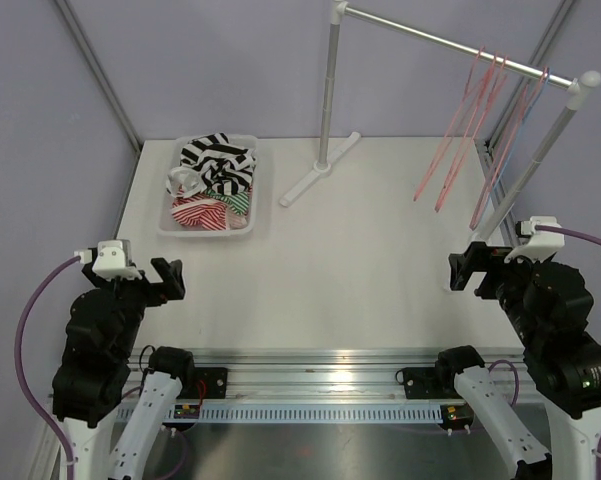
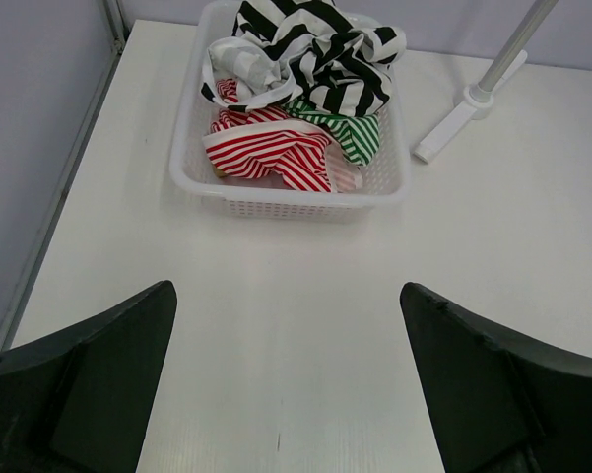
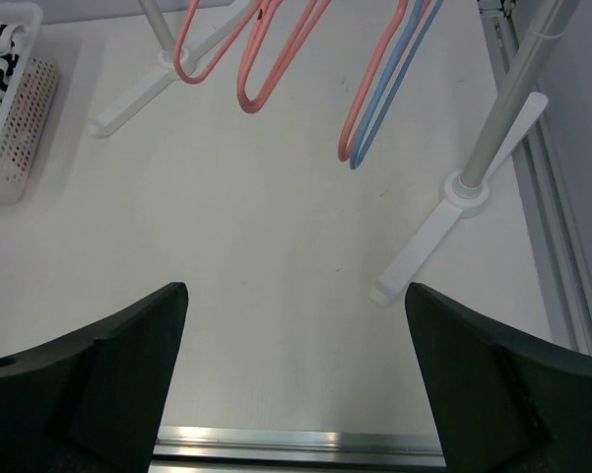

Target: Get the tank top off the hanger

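At the near edge of the tabletop (image 1: pixel 360 270), the left jaws stand wide apart and grip nothing. In the left wrist view their dark fingers (image 2: pixel 98 384) sit low at either side, with white surface showing between them. The right jaws are spread just as wide and also hold nothing, their fingers (image 3: pixel 493 394) likewise at the bottom corners of the right wrist view. Both sets of jaws hover above the tabletop and point toward its far side. The left arm (image 1: pixel 105 330) is folded at the left and the right arm (image 1: pixel 560 330) at the right, well apart from each other.

Ahead of the left jaws, at the far left of the tabletop, stands a white perforated basket (image 2: pixel 286 205). Striped garments are heaped in it: a black-and-white one (image 2: pixel 315 59) on top toward the back, a red-and-white one (image 2: pixel 271 148) at the front, and a green-and-white one (image 2: pixel 350 133) beside it. I cannot tell which of these is the tank top.

Ahead of the right jaws, a clothes rack rail (image 1: pixel 450 42) crosses the far right on two posts, each with a white foot (image 3: pixel 443 232) on the tabletop. Several pink hangers (image 3: pixel 276 59) and one blue hanger (image 3: pixel 389 99) hang from the rail as open loops, well apart from the basket.
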